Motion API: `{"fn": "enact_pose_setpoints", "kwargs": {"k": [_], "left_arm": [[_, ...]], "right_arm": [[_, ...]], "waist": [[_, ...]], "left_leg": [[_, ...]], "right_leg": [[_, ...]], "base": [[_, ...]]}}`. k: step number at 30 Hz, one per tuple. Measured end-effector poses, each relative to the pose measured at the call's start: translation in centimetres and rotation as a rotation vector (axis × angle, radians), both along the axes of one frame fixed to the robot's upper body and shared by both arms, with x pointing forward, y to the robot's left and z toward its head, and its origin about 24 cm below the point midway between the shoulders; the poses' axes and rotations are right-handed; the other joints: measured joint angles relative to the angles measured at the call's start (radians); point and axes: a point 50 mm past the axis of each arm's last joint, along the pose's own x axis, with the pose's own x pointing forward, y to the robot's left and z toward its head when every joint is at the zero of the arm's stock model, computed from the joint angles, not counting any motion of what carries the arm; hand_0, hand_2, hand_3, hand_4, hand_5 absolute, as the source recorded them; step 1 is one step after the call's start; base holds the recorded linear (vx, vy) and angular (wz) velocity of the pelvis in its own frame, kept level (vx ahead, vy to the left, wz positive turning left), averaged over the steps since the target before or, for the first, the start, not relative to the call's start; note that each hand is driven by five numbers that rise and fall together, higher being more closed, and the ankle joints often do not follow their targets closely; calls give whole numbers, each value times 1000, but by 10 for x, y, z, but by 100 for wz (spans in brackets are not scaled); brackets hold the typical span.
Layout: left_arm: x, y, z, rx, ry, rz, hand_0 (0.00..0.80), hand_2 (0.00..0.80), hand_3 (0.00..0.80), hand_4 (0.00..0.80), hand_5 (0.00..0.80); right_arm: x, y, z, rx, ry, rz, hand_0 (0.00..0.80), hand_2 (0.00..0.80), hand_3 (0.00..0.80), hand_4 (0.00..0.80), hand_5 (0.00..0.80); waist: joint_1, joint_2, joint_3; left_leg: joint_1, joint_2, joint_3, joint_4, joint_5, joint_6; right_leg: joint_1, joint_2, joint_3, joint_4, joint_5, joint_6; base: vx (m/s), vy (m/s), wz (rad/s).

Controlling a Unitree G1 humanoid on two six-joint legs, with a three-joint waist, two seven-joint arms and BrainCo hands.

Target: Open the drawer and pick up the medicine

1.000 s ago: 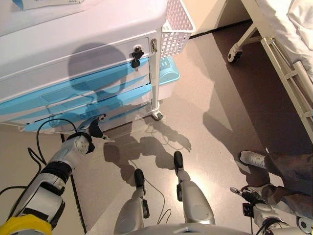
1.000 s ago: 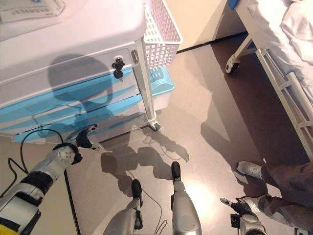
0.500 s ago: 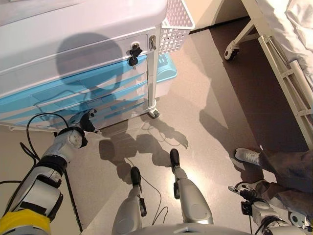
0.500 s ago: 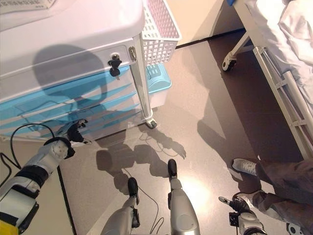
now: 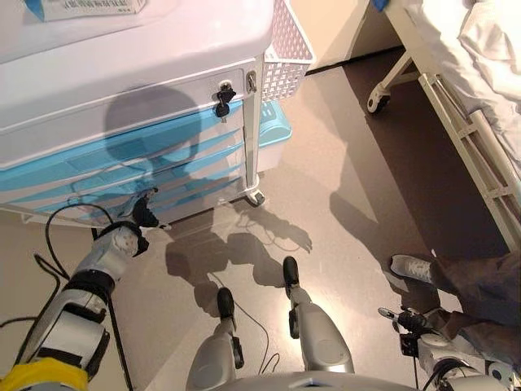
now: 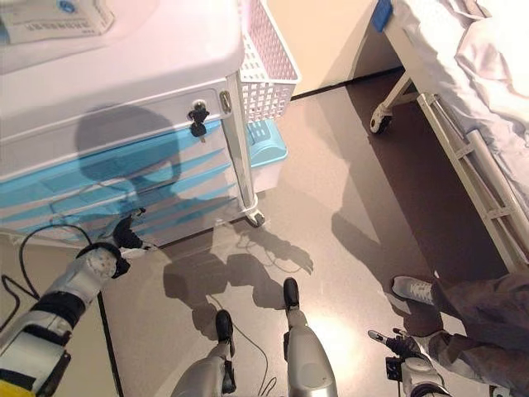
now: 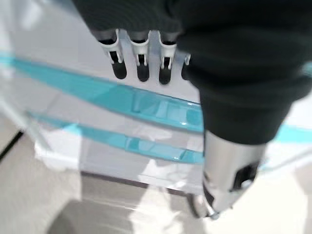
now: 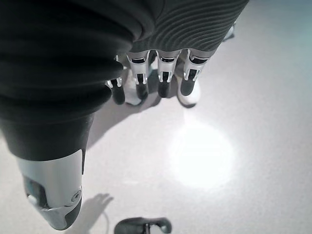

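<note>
A white cart point(image 5: 163, 41) has several blue-fronted drawers point(image 5: 122, 163), all shut. My left hand point(image 5: 138, 216) is low down in front of the bottom drawers. Its wrist view shows straight fingers point(image 7: 141, 68) just short of a curved blue handle point(image 7: 146, 105), holding nothing. My right hand point(image 5: 403, 322) hangs over the floor at the lower right, with relaxed, empty fingers point(image 8: 165, 73). A white box point(image 6: 54, 18) lies on the cart's top. No medicine shows elsewhere.
A key hangs in the lock point(image 5: 221, 98) of the cart's grey top drawer. A white basket point(image 5: 289, 49) hangs on the cart's right side above a blue bin point(image 5: 273, 126). A bed frame point(image 5: 464, 106) stands at the right. A person's shoe point(image 5: 411, 267) is near my right hand.
The view has shifted with the camera. My left hand has edged a little to the left along the bottom drawers. The right hand hangs as before.
</note>
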Motion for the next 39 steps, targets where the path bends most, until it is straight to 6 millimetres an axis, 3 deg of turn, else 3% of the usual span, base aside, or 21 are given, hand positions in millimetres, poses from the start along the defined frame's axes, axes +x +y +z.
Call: {"fn": "enact_pose_setpoints", "kwargs": {"k": [2, 4, 9, 14, 16, 24, 29, 39], "left_arm": [[-15, 0, -22, -95, 37, 67, 0, 0, 0, 0, 0], [-42, 0, -52, -173, 123, 126, 0, 0, 0, 0, 0], [-73, -13, -85, -343, 184, 220, 0, 0, 0, 0, 0], [-126, -23, -126, -446, 330, 336, 0, 0, 0, 0, 0], [-145, -22, -136, -449, 384, 371, 0, 0, 0, 0, 0], [-217, -26, -168, -544, 573, 615, 0, 0, 0, 0, 0], [-252, -34, -179, -551, 690, 677, 0, 0, 0, 0, 0], [-279, -48, -187, -561, 802, 702, 0, 0, 0, 0, 0]], "right_arm": [[-3, 1, -2, 2, 14, 2, 0, 0, 0, 0, 0], [-13, 1, -6, 0, 50, 6, 0, 0, 0, 0, 0], [-34, -1, -12, 8, 117, -16, 0, 0, 0, 0, 0], [-61, -4, -17, 7, 210, -4, 0, 0, 0, 0, 0], [-68, -4, -19, 10, 235, 2, 0, 0, 0, 0, 0], [-96, -3, -23, 10, 343, 15, 0, 0, 0, 0, 0], [-106, 2, -27, 14, 391, 47, 0, 0, 0, 0, 0], [-116, 12, -31, 35, 442, 108, 0, 0, 0, 0, 0]], "waist": [[0, 1, -11], [5, 9, -78], [32, 41, -152], [53, 94, -267], [56, 97, -303], [63, 92, -366], [73, 84, -377], [88, 80, -384]], "left_leg": [[41, 4, 0, 0, -7, -3], [61, 11, -2, 0, -14, -5], [110, 12, -13, -1, -20, -2], [169, 11, -17, -2, -46, 6], [177, 12, -17, -5, -50, 3], [200, 13, -27, -6, -50, 3], [213, 13, -27, -7, -51, 4], [214, 13, -38, -6, -50, 6]], "right_leg": [[40, 4, 0, 0, -7, -3], [62, 7, -7, -1, -23, -5], [117, 6, -20, -1, -31, -3], [177, 6, -22, -6, -50, 3], [186, 6, -22, -6, -55, -1], [217, 7, -25, -6, -57, -4], [225, 6, -25, -6, -58, -5], [235, 6, -34, -6, -58, -5]], "base": [[44, -19, -2], [0, 0, 0], [32, -24, 7], [4, -3, 1], [19, -6, 0], [0, 0, 0], [0, 0, 0], [-6, -3, 3]]}}
